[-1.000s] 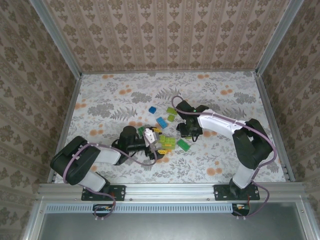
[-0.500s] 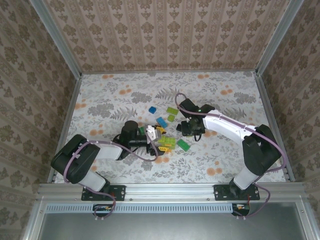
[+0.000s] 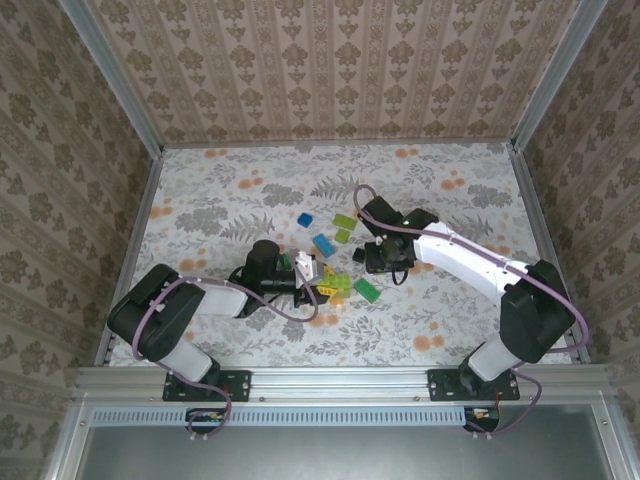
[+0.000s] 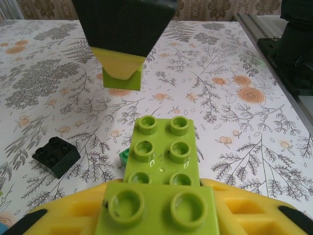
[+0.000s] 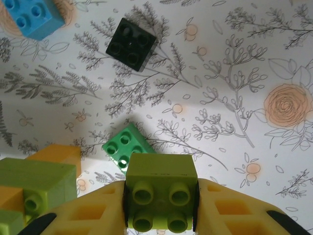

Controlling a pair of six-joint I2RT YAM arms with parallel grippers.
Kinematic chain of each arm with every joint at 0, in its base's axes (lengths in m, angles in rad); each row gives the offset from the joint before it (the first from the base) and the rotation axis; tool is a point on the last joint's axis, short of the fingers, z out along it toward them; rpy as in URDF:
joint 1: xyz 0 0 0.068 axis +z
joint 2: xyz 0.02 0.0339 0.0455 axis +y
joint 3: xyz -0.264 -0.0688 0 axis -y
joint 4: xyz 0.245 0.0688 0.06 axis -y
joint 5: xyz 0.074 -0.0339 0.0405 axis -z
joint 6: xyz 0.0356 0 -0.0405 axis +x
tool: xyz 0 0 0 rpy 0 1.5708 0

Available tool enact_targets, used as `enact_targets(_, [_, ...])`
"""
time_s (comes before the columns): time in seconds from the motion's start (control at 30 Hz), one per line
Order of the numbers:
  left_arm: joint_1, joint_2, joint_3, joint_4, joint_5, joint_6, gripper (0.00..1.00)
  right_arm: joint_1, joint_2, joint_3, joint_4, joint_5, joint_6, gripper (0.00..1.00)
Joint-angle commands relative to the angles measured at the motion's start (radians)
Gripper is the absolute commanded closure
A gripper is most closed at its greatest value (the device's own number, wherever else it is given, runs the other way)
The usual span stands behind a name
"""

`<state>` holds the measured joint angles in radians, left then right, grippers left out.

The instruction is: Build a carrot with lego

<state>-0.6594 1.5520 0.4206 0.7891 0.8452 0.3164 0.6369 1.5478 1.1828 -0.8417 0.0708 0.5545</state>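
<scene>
From above, the lego bricks (image 3: 338,283) are seen clustered at the middle of the floral bench (image 3: 220,200). The left hand (image 3: 306,272) is reached in from the left and the right hand (image 3: 385,258) from the right, with the cluster between them.

At the left wrist, a light green brick (image 4: 161,210) is pinched between the yellow fingers (image 4: 244,208) of the left hand. A longer light green brick (image 4: 164,147) is found directly beyond it; whether the two are joined cannot be told. A black brick (image 4: 56,155) is set on the bench to the left, and a small green brick (image 4: 123,155) just beside the longer one. Farther off, the right hand is seen with a square light green brick (image 4: 122,78) at its tip.

At the right wrist, the square light green brick is gripped between that hand's own yellow fingers, above the small green brick. The black brick and a blue brick (image 5: 34,17) are seen on the bench beyond, well apart. An orange brick (image 5: 56,154) is seen at the left, beside more light green pieces.
</scene>
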Motion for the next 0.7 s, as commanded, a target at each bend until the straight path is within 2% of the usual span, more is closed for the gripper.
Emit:
enact_targets(0.0, [-0.002,-0.003,0.009,-0.012,0.005,0.024,0.62,0.03,-0.027,0.03,-0.045,-0.038,0.029,0.67])
enact_targets(0.33, [-0.006,-0.017,-0.015,-0.012,-0.013,0.032,0.68,0.088,-0.041,0.105,-0.1,-0.047,0.069,0.68])
enact_targets(0.67, [-0.008,-0.014,-0.025,-0.002,-0.026,0.03,0.7,0.137,0.051,0.244,-0.143,-0.057,0.062,0.68])
